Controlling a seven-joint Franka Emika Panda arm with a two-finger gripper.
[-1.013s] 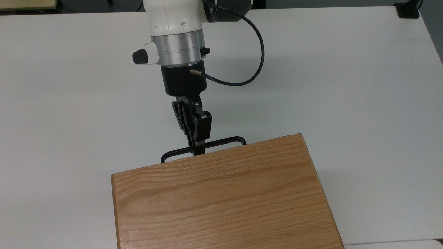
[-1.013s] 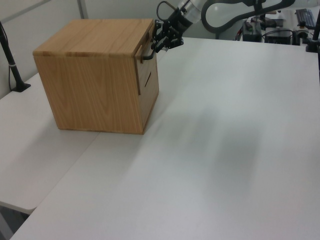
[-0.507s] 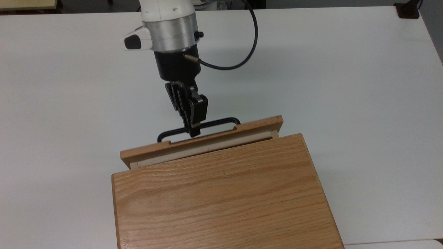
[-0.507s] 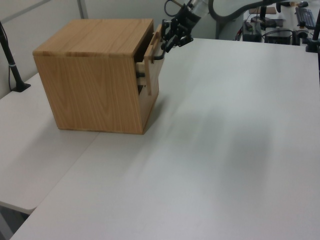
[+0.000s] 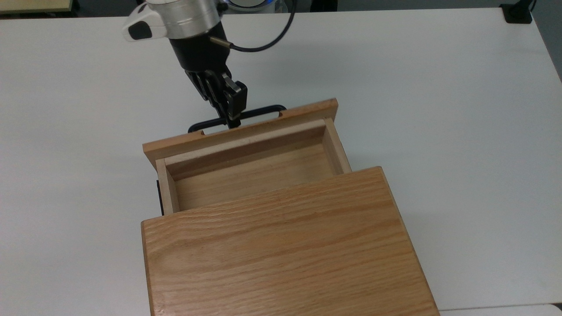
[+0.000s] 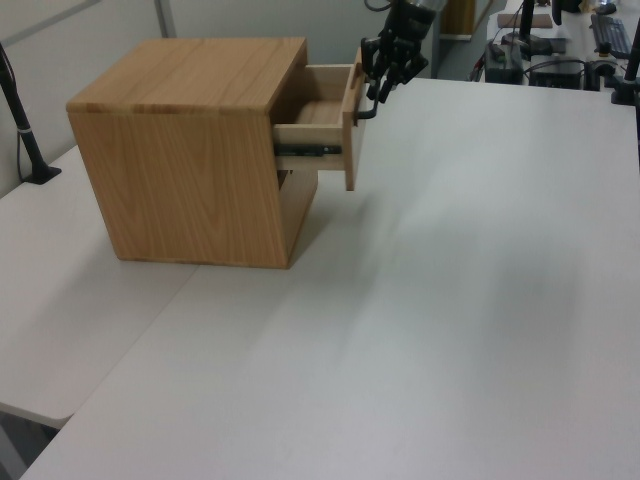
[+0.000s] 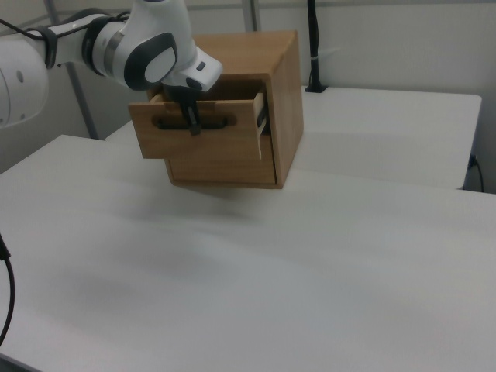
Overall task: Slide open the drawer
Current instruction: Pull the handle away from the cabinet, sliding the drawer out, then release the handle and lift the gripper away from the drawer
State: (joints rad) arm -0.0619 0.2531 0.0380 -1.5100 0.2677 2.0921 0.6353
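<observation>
**Drawer partway out, pulled by its handle**

Top view: gripper point(image 5: 233, 119) pinched tight on the black handle point(image 5: 263, 109) mid-bar, likely so the pull runs straight; drawer point(image 5: 246, 169) juts from the box point(image 5: 281, 245), bare floor showing.

Left view: drawer point(image 6: 330, 120) overhangs the table point(image 6: 450, 300), borne by a side rail point(image 6: 308, 151).

Right view: gripper point(image 7: 191, 124) at front panel point(image 7: 205, 139); grip visible.

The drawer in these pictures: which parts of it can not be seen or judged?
- Rear of the drawer: top view, hidden under the box top.
- Handle middle: top view, covered by the gripper.
- Box's near end: top view, cut off by the bottom edge.
</observation>
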